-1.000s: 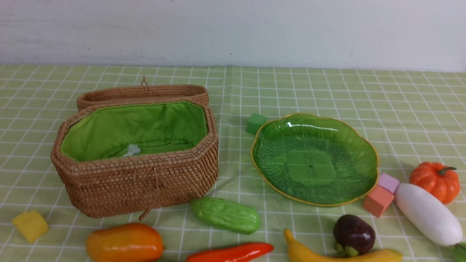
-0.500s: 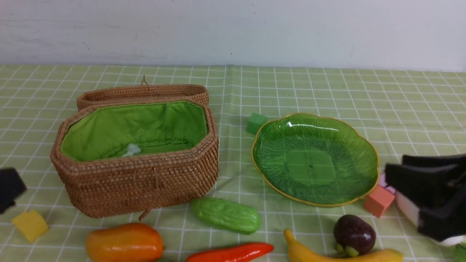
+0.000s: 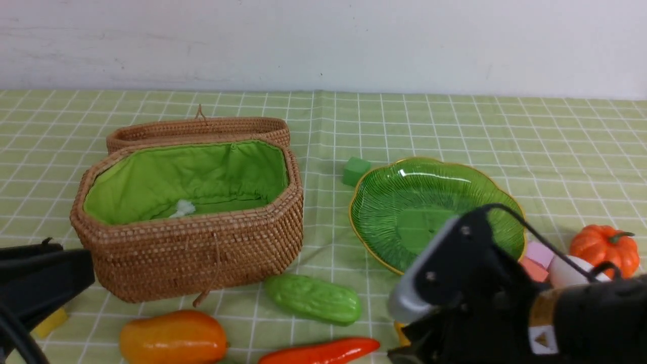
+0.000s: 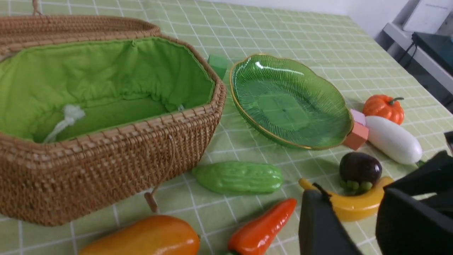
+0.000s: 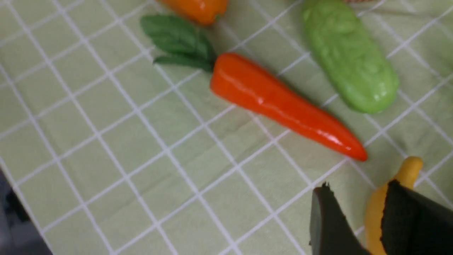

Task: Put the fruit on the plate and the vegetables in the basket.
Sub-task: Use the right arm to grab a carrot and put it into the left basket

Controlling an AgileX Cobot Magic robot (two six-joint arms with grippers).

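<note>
The open basket (image 3: 202,253) stands at the left and the green plate (image 3: 384,202) to its right. Along the front lie the mango (image 3: 173,337), cucumber (image 3: 313,298) and carrot (image 3: 321,351). The pumpkin (image 3: 604,247) and white radish (image 3: 566,273) sit far right. My right arm (image 3: 470,283) hides the banana (image 4: 354,209) and purple fruit (image 4: 360,168) from the front. My right gripper (image 5: 357,186) hangs open over one end of the banana (image 5: 375,212). My left gripper (image 4: 352,198) is open and empty, at the left edge near the basket.
Small foam cubes lie about: a green cube (image 3: 355,170) behind the plate, a yellow cube (image 3: 48,321) under my left arm (image 3: 45,278), and pink (image 3: 540,253) and orange (image 4: 356,135) cubes by the plate's right rim. A wall closes the back.
Both arms have come into view. The right arm swung in from the right over the banana and purple fruit. The left arm reached further in from the left edge.
</note>
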